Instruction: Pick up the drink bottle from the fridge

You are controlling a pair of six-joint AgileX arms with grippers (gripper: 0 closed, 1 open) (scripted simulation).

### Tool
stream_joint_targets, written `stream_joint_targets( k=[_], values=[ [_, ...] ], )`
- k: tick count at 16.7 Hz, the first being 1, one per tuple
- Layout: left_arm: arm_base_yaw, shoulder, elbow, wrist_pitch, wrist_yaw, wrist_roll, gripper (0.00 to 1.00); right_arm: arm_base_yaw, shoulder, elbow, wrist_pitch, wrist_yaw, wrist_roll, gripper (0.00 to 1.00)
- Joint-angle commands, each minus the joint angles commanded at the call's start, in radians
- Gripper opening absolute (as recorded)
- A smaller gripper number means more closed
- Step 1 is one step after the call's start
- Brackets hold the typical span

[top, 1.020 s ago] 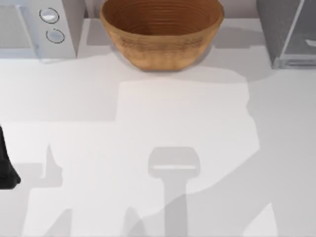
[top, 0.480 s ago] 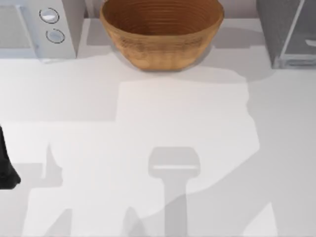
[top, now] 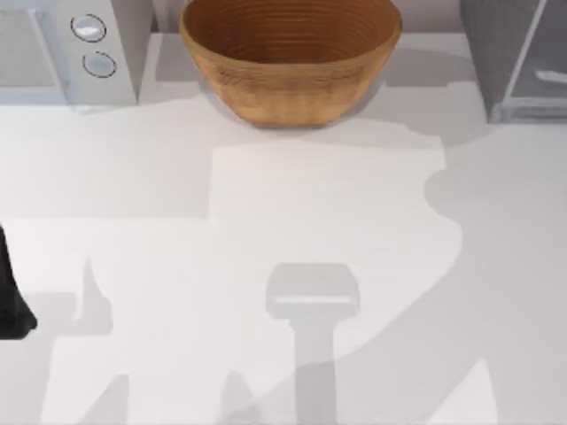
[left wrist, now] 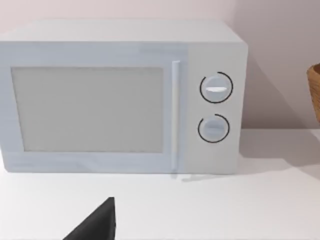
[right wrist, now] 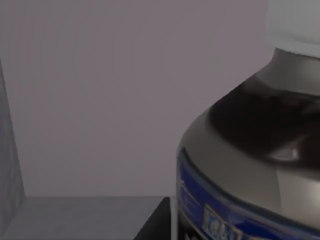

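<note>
From above, a wooden bowl (top: 291, 55) sits between the microwave (top: 66, 49) and the fridge (top: 514, 57); a new rounded shadow now bulges at the right. The left gripper (left wrist: 95, 225) faces the microwave, its state unclear. The right wrist view shows the drink bottle (right wrist: 250, 155) close, outside the grey fridge.

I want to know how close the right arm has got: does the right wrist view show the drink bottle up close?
Yes, the drink bottle looms large, with its white cap, grey shoulder and blue label band against the pinkish-grey room wall.
</note>
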Motion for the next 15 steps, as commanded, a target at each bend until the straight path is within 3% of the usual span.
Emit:
stream_joint_targets(
  k=[9,15],
  values=[
    [0.0,0.0,0.0,0.0,0.0,0.0,1.0,0.0,-0.056,0.021,-0.082,-0.003,0.003,0.0],
    [0.0,0.0,0.0,0.0,0.0,0.0,1.0,-0.025,-0.196,-0.191,-0.007,-0.027,0.004,0.0]
  ],
)
